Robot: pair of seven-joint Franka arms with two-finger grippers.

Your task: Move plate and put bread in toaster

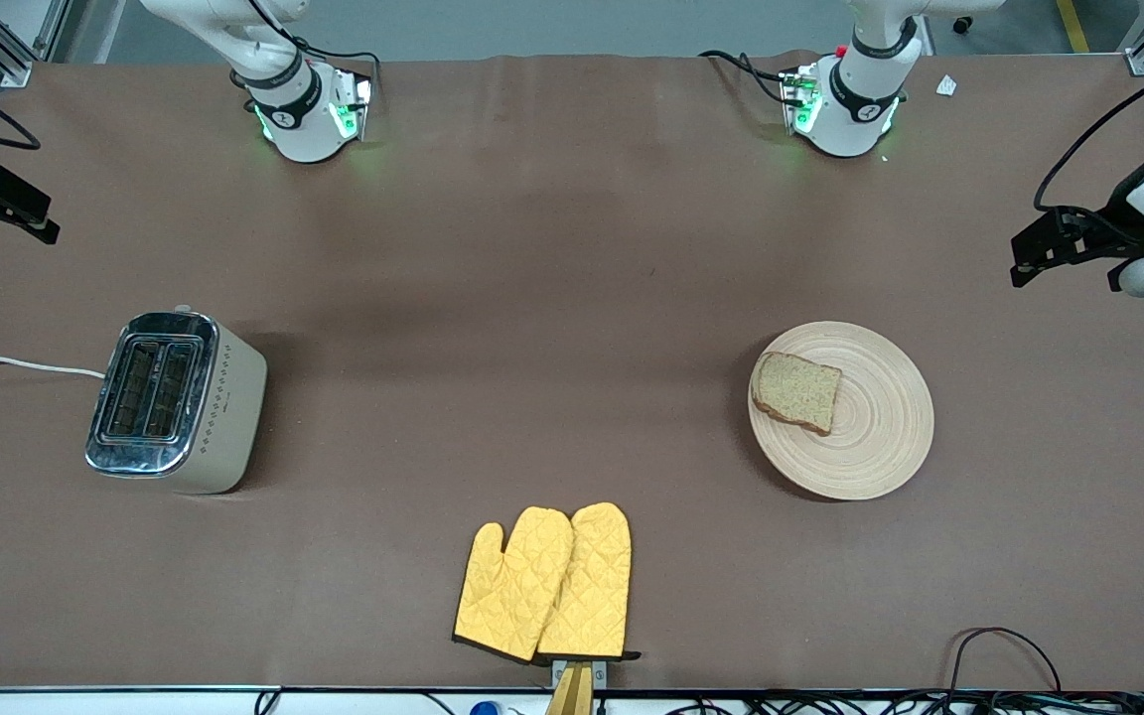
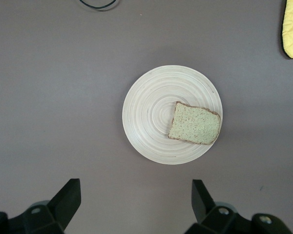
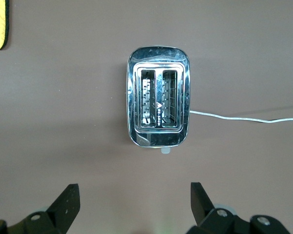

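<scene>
The round light-tan wooden plate lies toward the left arm's end of the table. The slice of brown bread rests on the plate's rim side that faces the toaster. The chrome-topped, cream-sided toaster stands toward the right arm's end, both slots empty. My left gripper hangs open high above the table beside the plate and bread, holding nothing. My right gripper hangs open high above the table beside the toaster, also empty.
Two yellow quilted oven mitts lie side by side near the table's front edge, between toaster and plate. The toaster's white cord runs off the table's end. A loop of dark cable lies at the front edge near the plate.
</scene>
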